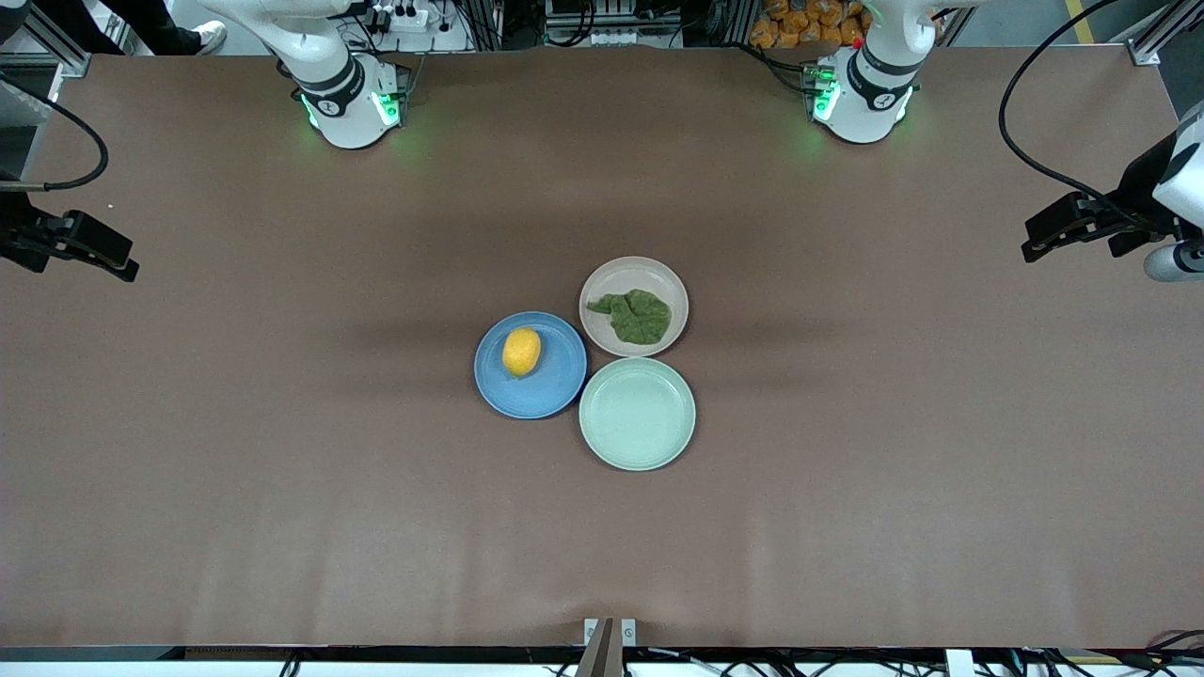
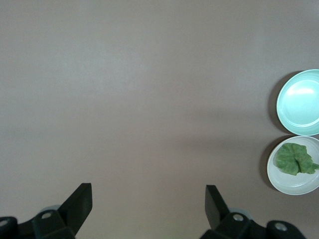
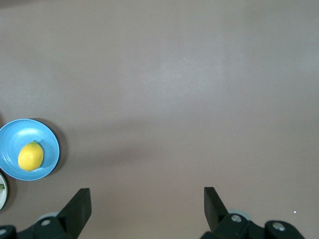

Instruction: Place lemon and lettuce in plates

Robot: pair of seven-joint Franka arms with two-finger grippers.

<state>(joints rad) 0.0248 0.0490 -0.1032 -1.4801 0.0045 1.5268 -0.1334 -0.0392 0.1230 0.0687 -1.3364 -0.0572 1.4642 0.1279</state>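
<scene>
Now, lemon (image 1: 521, 351): on blue plate (image 1: 555, 390), frame centre.
Lettuce (image 1: 637, 314): on beige plate (image 1: 602, 287), just above.
Left gripper (image 2: 148, 199): fingers apart, waiting at right edge.
Right gripper (image 3: 147, 199): fingers apart, at left edge; both well clear.

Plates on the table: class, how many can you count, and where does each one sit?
3, none hidden. The round blue plate holds the lemon, toward the right arm's end. The pale beige-pink plate holds the lettuce. The empty pale mint-green plate lies nearest the front camera.
</scene>
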